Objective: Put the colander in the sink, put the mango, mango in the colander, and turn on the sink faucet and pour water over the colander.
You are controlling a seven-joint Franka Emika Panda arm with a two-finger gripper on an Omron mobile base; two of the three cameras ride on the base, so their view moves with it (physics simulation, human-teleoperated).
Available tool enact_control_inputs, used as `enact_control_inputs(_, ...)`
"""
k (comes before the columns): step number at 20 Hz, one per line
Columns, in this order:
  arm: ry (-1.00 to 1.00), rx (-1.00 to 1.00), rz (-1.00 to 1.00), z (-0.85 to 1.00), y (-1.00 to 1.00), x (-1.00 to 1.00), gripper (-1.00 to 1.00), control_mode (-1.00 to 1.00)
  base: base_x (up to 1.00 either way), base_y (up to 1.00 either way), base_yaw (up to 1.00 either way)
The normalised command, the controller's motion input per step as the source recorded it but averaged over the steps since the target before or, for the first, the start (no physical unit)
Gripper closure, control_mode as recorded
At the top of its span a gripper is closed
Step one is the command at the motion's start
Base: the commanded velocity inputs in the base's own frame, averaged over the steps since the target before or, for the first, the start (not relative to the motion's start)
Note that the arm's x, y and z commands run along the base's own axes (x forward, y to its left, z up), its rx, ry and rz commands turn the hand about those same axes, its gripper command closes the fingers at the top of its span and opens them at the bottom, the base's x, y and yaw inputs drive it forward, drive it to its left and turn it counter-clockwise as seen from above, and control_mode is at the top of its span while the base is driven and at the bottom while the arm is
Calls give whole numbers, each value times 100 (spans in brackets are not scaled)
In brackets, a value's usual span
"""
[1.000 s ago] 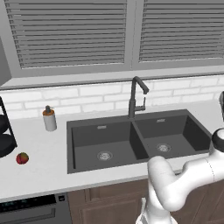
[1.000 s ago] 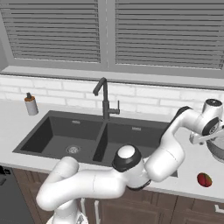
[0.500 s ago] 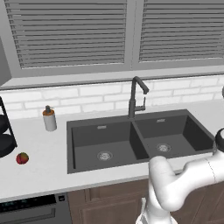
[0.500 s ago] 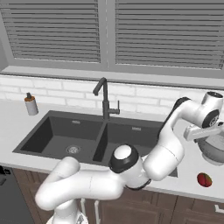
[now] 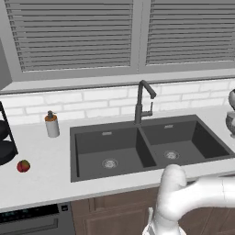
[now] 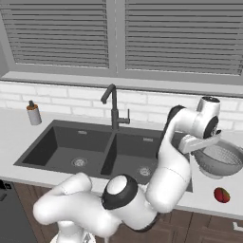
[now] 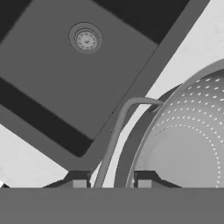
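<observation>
End effector (image 7: pixel 107 183) clamped on colander (image 6: pixel 219 160) handle by sink (image 6: pixel 61 147).

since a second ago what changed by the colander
The gripper came down at the colander on the counter right of the sink and shut on its handle. The colander itself has visibly moved. Both mangos, the sink faucet and the soap dispenser stayed put.

Grey slatted blinds (image 5: pixel 73 36) hang above white brick wall (image 5: pixel 92 98) and pale counter (image 5: pixel 41 174).
</observation>
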Motion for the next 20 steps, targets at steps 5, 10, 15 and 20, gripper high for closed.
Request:
enact_control_inputs(5, -30, -13, 6, 0, 100, -76, 100, -100, 0, 0, 0)
enact_control_inputs(10, -23, -8, 4, 9, 100, -53, 100, -100, 0, 0, 0)
enact_control_inputs(15, -8, -2, 3, 35, 100, -40, 100, -100, 0, 0, 0)
enact_control_inputs(20, -1, 0, 1, 49, 100, -17, 100, -100, 0, 0, 0)
